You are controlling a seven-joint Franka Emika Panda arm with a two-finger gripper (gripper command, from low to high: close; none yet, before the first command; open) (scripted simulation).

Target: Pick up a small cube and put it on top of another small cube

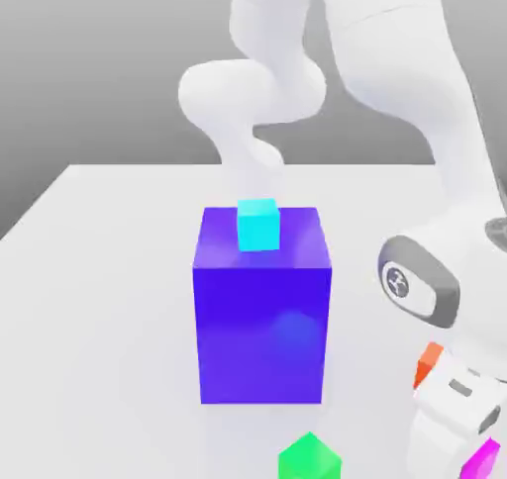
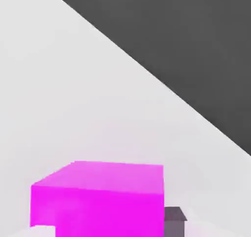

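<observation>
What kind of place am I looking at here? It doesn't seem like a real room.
Probably a computer-made practice scene for a robot. The white arm reaches over a plain pale surface, with a flat grey backdrop and a glossy blue box carrying a small cyan cube.

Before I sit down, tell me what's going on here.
The robot's gripper is down at the magenta cube, one fingertip beside it; whether it has a firm hold I can't tell. The cyan cube sits on the big blue block. The green cube and orange cube are on the table.
</observation>
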